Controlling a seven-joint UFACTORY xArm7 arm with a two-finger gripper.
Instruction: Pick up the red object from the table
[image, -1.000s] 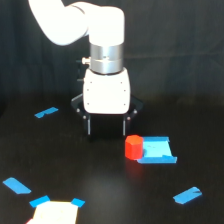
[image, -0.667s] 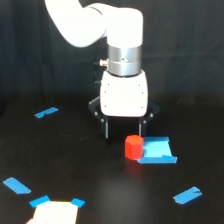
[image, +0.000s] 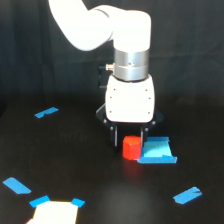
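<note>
The red object (image: 131, 147) is a small red-orange block standing on the black table (image: 75, 160), touching the left edge of a blue square patch (image: 157, 151). My gripper (image: 130, 136) hangs from the white arm directly above and just behind the block. Its two dark fingers (image: 115, 135) point down on either side of the block's top, spread wider than the block. The jaws stand open with the block between or just in front of them; I cannot tell whether they touch it. The fingertips show on either side of the block.
Blue tape strips lie on the table: one at the left (image: 46, 112), one at the lower left (image: 16, 185), one at the lower right (image: 187, 195). A pale paper sheet (image: 55, 212) with blue tape corners sits at the bottom edge.
The arm has moved toward the exterior view's right and come down, bringing the gripper from left of the block to directly over it. The block has moved slightly to the left.
</note>
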